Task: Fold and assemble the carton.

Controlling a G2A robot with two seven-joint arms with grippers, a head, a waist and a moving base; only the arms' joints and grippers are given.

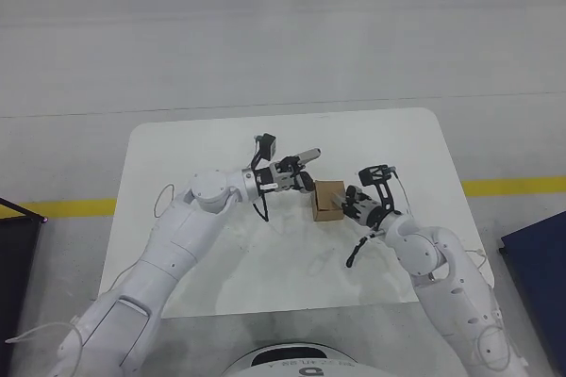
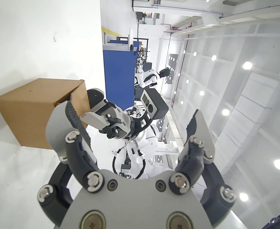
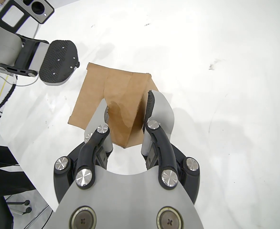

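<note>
A small brown carton [image 1: 327, 200] stands near the middle of the white table [image 1: 217, 273]. My right gripper [image 1: 351, 202] is at its right side. In the right wrist view the right gripper [image 3: 127, 110] is part open around a corner of the carton [image 3: 121, 89], one finger on each face. My left gripper [image 1: 304, 172] hovers at the carton's far left side, open and holding nothing. The left wrist view has the left gripper [image 2: 132, 120] wide open beside the carton [image 2: 32, 110], with the right gripper's fingers [image 2: 99, 115] on the box's far edge.
The table's right edge lies close behind my right arm. Off the table there is a dark blue bin [image 1: 552, 254] on the floor at the right and a black frame [image 1: 5, 254] at the left. Bare table surface [image 3: 202, 48] surrounds the carton.
</note>
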